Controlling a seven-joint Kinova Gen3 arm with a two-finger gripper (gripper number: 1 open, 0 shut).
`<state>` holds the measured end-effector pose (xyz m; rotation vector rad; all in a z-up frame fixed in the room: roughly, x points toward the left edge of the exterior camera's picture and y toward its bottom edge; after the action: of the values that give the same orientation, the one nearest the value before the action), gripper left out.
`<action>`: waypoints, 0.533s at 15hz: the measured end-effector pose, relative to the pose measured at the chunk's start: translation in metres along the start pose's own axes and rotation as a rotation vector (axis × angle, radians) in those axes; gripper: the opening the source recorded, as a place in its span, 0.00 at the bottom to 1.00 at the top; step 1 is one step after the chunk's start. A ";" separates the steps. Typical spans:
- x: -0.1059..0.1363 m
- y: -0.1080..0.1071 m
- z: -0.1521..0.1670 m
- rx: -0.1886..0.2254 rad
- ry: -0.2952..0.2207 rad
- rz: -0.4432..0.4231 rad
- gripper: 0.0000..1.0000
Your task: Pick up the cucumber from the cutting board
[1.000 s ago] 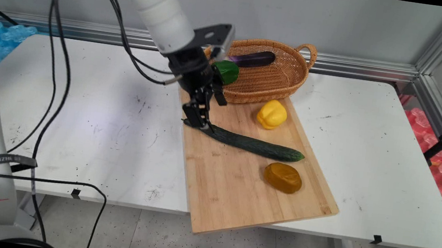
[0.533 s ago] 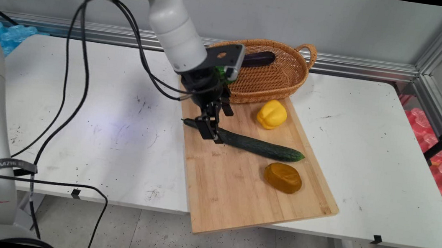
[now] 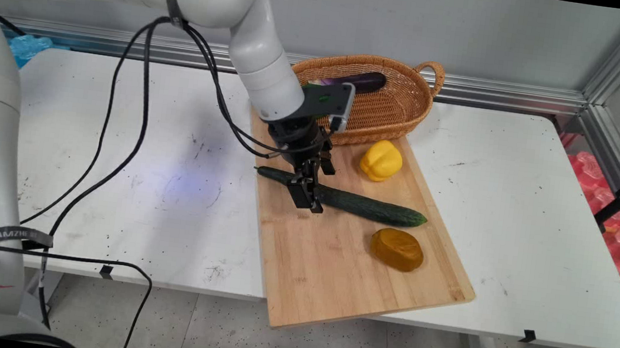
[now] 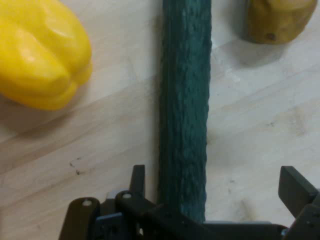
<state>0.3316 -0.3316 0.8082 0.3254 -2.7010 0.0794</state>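
A long dark green cucumber lies across the wooden cutting board. My gripper is down over the cucumber's left part, open, with one finger on each side of it. In the hand view the cucumber runs up the picture between the fingers, nearer the left one, and my gripper holds nothing. A yellow bell pepper sits on the board beyond the cucumber. A brown potato lies on its near side.
A wicker basket stands at the board's far end with a dark eggplant in it. The board overhangs the white table's near edge. Black cables hang from the arm over the table's left part.
The gripper has moved to the right along the cucumber, from its left tip to a spot further in, and stays open. The cucumber, pepper and potato have not moved.
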 end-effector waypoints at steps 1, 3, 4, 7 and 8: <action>0.000 -0.001 0.004 0.000 -0.001 0.000 1.00; 0.001 -0.002 0.009 -0.001 -0.002 0.000 1.00; 0.002 -0.002 0.012 -0.002 -0.003 0.000 1.00; 0.003 -0.005 0.020 -0.003 -0.006 0.008 1.00; 0.004 -0.005 0.022 -0.003 -0.007 0.014 1.00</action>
<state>0.3209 -0.3400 0.7901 0.3070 -2.7103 0.0786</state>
